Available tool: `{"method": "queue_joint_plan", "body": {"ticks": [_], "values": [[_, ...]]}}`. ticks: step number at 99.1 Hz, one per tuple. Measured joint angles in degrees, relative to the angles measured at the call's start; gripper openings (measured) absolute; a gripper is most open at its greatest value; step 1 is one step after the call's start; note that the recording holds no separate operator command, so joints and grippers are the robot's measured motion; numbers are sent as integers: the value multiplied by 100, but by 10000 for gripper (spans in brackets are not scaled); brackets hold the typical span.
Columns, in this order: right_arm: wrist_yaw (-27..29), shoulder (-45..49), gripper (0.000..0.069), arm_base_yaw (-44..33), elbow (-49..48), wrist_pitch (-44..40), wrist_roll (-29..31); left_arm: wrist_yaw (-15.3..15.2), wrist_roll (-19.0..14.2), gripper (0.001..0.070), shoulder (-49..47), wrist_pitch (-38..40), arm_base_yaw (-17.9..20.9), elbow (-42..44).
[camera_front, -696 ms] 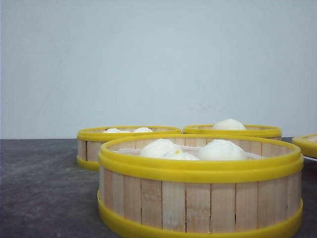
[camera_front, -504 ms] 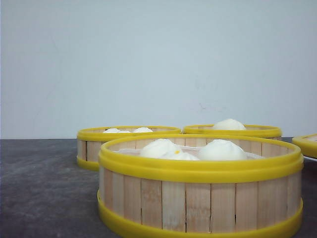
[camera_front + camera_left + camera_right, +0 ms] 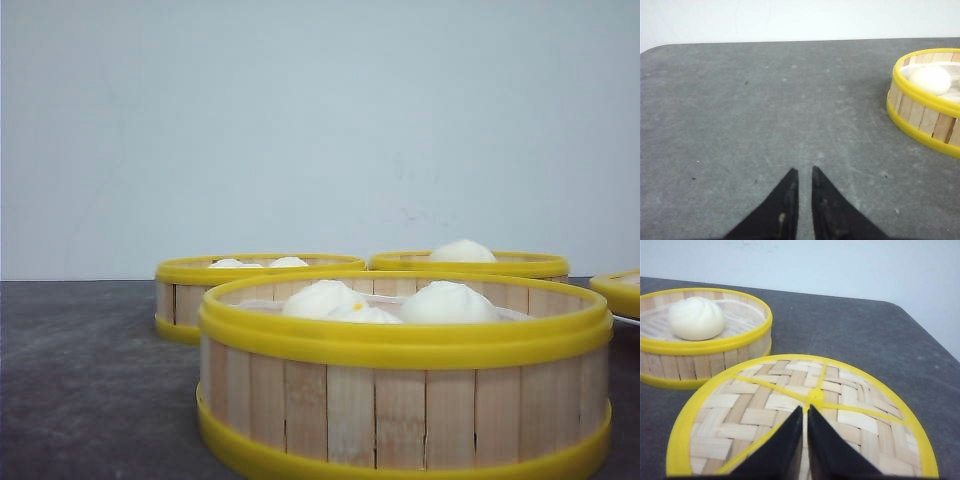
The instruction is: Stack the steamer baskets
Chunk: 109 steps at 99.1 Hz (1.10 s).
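1. Left gripper (image 3: pixel 803 172): black fingers nearly together, only a narrow slit between them, nothing held, over bare table.
2. Right gripper (image 3: pixel 805 410): same narrow slit, empty, above the round woven bamboo lid with yellow rim (image 3: pixel 765 415).
3. Dark grey mottled tabletop (image 3: pixel 90 380), plain pale wall (image 3: pixel 300 120) behind.
4. Nearest round bamboo-slat steamer basket with yellow rings (image 3: pixel 400 400) holds white steamed buns (image 3: pixel 445 302); two more baskets stand behind it, a yellow rim sits to its right at the frame edge.
5. Front view unchanged from 0.7 s ago.
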Motion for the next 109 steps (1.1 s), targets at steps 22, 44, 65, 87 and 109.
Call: {"method": "queue_joint_plan", "body": {"ticks": [22, 44, 65, 87, 109], "values": [[0, 0, 12, 0, -2, 55, 0, 0, 0, 20, 0, 0, 0, 0], [0, 0, 12, 0, -2, 367, 0, -4, 2, 20, 0, 0, 0, 0], [-2, 0, 12, 0, -2, 461, 260, 0, -35, 20, 0, 0, 0, 0], [-7, 0, 12, 0, -2, 275, 1591, 0, -957, 20, 0, 2, 0, 0], [-4, 0, 12, 0, -2, 455, 2354, -2, -1875, 18, 0, 140, 0, -39]]}}
